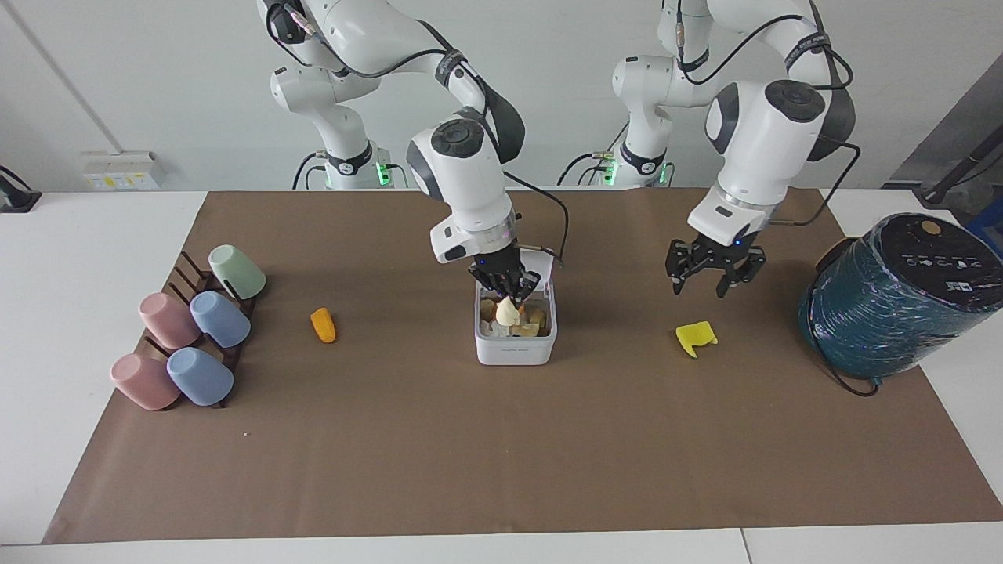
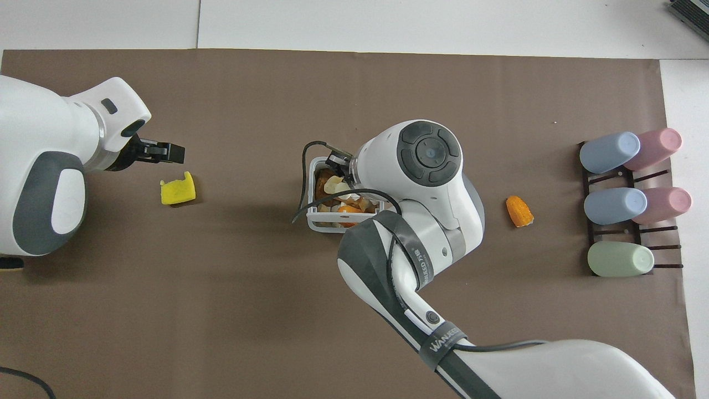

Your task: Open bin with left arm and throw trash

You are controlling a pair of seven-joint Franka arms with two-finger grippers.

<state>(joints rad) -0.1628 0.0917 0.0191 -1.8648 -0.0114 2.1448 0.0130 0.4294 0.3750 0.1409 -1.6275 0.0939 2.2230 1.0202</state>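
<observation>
Facing view: right gripper [image 1: 508, 296] hovering over the bin [image 1: 515, 347], clamped on the cream lump [image 1: 506, 312]. Risking a spill off the heaped contents. Left gripper [image 1: 709, 274] spread apart, hanging above the yellow lump [image 1: 695, 338], toward the left arm's end from the bin.

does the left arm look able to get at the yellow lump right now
Probably yes. The left gripper hangs open in the air just above the yellow lump, which lies alone on the brown mat with nothing over it or against it.

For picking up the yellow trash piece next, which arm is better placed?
Left. Its open end effector hangs over the yellow trash piece; the right end effector holds the cream lump over the bin.
</observation>
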